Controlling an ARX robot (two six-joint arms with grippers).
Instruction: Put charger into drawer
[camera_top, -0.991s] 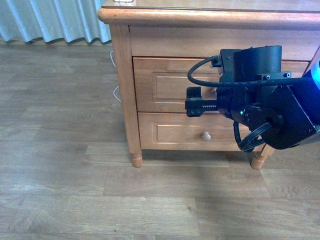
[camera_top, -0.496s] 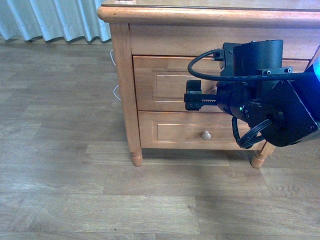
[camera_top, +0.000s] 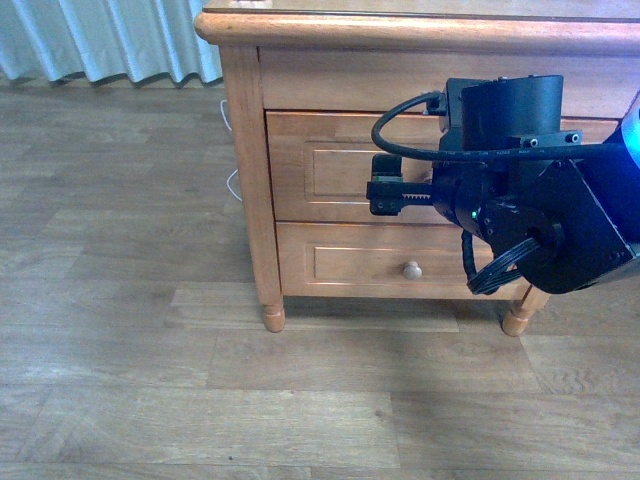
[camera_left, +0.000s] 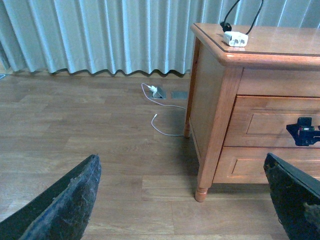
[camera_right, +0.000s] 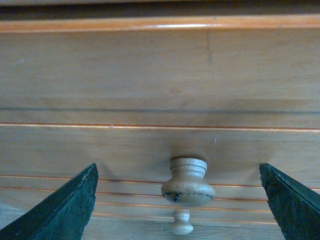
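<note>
Right gripper (camera_right: 177, 172) wide open, empty, just short of drawer (camera_right: 75, 150) knob (camera_right: 188, 184)

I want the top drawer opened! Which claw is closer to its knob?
Right. The right claw is just in front of the knob; the left claw hangs far away.

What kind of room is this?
Likely a bedroom: a wooden nightstand, pale floor-length curtains behind it, wood-plank flooring, and a charger lying on the nightstand's top.
</note>
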